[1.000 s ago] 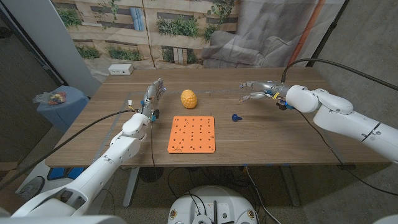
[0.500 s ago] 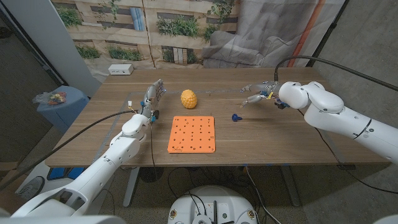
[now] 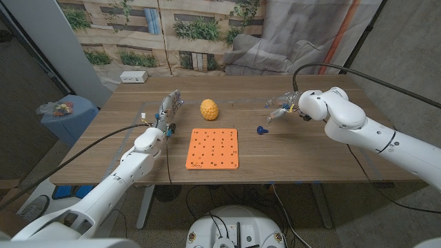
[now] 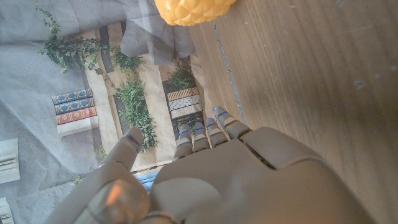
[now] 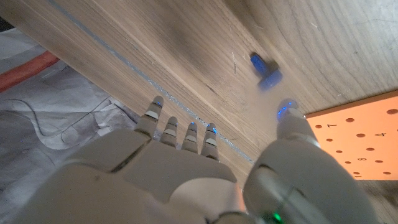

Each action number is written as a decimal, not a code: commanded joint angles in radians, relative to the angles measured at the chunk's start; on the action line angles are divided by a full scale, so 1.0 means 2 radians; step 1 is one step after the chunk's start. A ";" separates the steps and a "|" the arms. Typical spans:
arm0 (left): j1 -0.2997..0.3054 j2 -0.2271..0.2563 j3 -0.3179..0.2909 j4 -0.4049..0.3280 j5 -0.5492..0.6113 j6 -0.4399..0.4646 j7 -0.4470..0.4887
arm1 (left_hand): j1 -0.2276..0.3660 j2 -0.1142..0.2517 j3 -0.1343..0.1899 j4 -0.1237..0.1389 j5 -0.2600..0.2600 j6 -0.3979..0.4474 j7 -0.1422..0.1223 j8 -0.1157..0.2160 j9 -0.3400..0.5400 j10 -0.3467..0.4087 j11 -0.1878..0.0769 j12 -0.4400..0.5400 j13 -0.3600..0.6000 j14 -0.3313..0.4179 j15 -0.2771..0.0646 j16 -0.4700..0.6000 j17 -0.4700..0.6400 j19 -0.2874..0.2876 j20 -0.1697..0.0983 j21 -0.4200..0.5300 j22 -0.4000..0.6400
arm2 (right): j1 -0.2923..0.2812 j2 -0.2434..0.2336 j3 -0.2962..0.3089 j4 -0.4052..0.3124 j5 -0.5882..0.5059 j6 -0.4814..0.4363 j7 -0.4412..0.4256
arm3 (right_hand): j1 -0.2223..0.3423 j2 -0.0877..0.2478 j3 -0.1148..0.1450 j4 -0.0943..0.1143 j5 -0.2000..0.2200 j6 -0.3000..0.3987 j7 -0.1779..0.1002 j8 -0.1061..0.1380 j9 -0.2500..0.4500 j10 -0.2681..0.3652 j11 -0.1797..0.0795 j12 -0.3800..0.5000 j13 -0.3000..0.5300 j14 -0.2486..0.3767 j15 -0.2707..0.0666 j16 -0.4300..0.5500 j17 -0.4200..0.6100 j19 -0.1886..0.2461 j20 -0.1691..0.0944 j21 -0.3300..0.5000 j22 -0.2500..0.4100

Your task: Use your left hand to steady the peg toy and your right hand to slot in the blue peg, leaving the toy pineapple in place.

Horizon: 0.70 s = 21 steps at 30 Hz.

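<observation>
Step in hand, as judged: right hand [image 3: 279, 108] reaching for the blue peg [image 3: 261, 129]. Peg lies on its side on the bare wood just right of the orange peg toy [image 3: 213, 148], not touching it. Right hand hovers just beyond and to the right of the peg, fingers apart, holding nothing; right wrist view puts the thumb tip [image 5: 286, 111] close beside the peg [image 5: 266, 70].

To do it well: lower thumb and a finger on either side of the peg's shaft, pinch without rolling it toward the toy's edge.

Left hand [image 3: 169, 109] stands left of the toy, well apart from it, fingers extended and empty; not yet steadying.

Toy pineapple [image 3: 209, 109] sits just behind the toy's far edge. Open wood lies right of the peg; approach from there keeps clear of the pineapple
</observation>
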 commanded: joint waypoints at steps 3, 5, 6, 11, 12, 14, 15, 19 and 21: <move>0.006 0.002 -0.002 -0.002 -0.002 -0.001 0.001 | -0.001 0.031 0.003 0.000 0.000 0.005 0.003 -0.001 0.002 0.004 0.002 -0.002 0.002 0.005 0.000 -0.002 0.002 0.004 -0.020 -0.002 0.003 | 0.021 0.049 -0.032 0.015 -0.113 0.018 0.091 | 0.010 -0.003 0.004 0.002 0.004 0.002 -0.002 0.006 0.002 0.001 0.005 0.001 0.003 -0.002 0.005 0.001 0.001 -0.003 0.001 0.000 0.002; 0.006 0.001 -0.002 -0.002 -0.002 -0.002 0.001 | -0.001 0.031 0.003 0.000 0.000 0.005 0.003 -0.001 0.002 0.005 0.002 -0.002 0.002 0.005 0.000 -0.002 0.002 0.004 -0.020 -0.002 0.003 | 0.018 0.055 -0.031 0.016 -0.125 0.019 0.097 | 0.012 -0.004 0.004 0.002 0.004 0.000 -0.002 0.005 0.002 -0.003 0.006 0.000 0.003 -0.002 0.006 0.001 0.001 -0.002 0.000 0.001 0.002; 0.006 0.001 -0.002 -0.002 -0.003 -0.002 0.001 | -0.001 0.031 0.003 0.000 0.000 0.005 0.003 -0.001 0.002 0.004 0.002 -0.002 0.002 0.005 0.000 -0.002 0.002 0.004 -0.020 -0.002 0.003 | 0.020 0.060 -0.034 0.018 -0.134 0.021 0.106 | 0.013 -0.005 0.004 0.002 0.004 0.000 -0.002 0.005 0.002 -0.003 0.006 0.000 0.003 -0.002 0.006 0.001 0.001 -0.002 0.000 0.001 0.002; 0.007 0.003 -0.002 -0.003 -0.004 -0.001 -0.001 | -0.002 0.032 0.004 0.001 0.000 0.005 0.003 -0.001 0.002 0.005 0.002 -0.002 0.002 0.005 0.001 -0.002 0.002 0.004 -0.020 -0.002 0.003 | 0.028 0.081 -0.042 0.031 -0.169 0.032 0.150 | 0.016 -0.009 0.004 0.004 0.003 -0.001 -0.001 0.006 0.004 -0.015 0.010 -0.003 0.005 -0.012 0.012 -0.001 0.002 -0.010 -0.005 -0.001 0.002; 0.007 0.002 -0.002 -0.003 -0.004 -0.001 -0.001 | -0.002 0.032 0.004 0.001 0.000 0.004 0.003 -0.001 0.002 0.005 0.002 -0.002 0.002 0.005 0.000 -0.002 0.002 0.004 -0.020 -0.002 0.003 | 0.023 0.082 -0.039 0.030 -0.173 0.032 0.142 | 0.016 -0.009 0.004 0.005 0.003 -0.002 -0.001 0.006 0.004 -0.015 0.011 -0.003 0.005 -0.013 0.013 -0.002 0.002 -0.010 -0.004 -0.001 0.002; 0.007 0.003 -0.002 -0.002 -0.004 -0.001 -0.002 | -0.002 0.032 0.004 0.001 0.000 0.004 0.003 -0.001 0.002 0.004 0.002 -0.002 0.002 0.005 0.001 -0.002 0.002 0.004 -0.020 -0.002 0.003 | 0.025 0.089 -0.040 0.033 -0.183 0.037 0.155 | 0.017 -0.010 0.004 0.005 0.003 0.003 0.000 0.008 0.004 -0.017 0.011 -0.003 0.005 -0.016 0.014 -0.002 0.002 -0.012 -0.004 -0.001 0.002; 0.007 0.003 -0.002 -0.002 -0.004 -0.001 -0.002 | -0.002 0.032 0.004 0.001 0.000 0.005 0.003 -0.001 0.002 0.004 0.002 -0.003 0.002 0.005 0.001 -0.002 0.002 0.004 -0.020 -0.002 0.003 | 0.024 0.091 -0.039 0.034 -0.185 0.040 0.155 | 0.017 -0.011 0.005 0.006 0.003 0.003 0.001 0.008 0.005 -0.021 0.012 -0.004 0.005 -0.018 0.016 -0.002 0.002 -0.014 -0.004 -0.001 0.002; 0.006 0.002 -0.002 0.000 -0.005 -0.003 -0.005 | -0.003 0.032 0.004 0.001 0.000 0.005 0.003 -0.001 0.002 0.005 0.002 -0.003 0.002 0.005 0.001 -0.002 0.003 0.004 -0.020 -0.002 0.003 | 0.021 0.100 -0.035 0.039 -0.190 0.049 0.159 | 0.021 -0.012 0.006 0.007 0.002 -0.001 -0.003 0.007 0.006 -0.035 0.018 -0.007 0.007 -0.029 0.022 -0.005 0.002 -0.020 0.000 -0.001 0.002; 0.006 0.001 -0.002 0.001 -0.005 -0.004 -0.006 | -0.003 0.032 0.005 0.001 0.000 0.004 0.003 -0.002 0.002 0.004 0.002 -0.003 0.002 0.005 0.001 -0.002 0.003 0.004 -0.020 -0.003 0.003 | 0.019 0.103 -0.034 0.041 -0.194 0.053 0.158 | 0.023 -0.012 0.007 0.007 0.002 -0.001 -0.005 0.007 0.006 -0.040 0.022 -0.008 0.007 -0.031 0.024 -0.005 0.003 -0.020 0.001 -0.001 0.002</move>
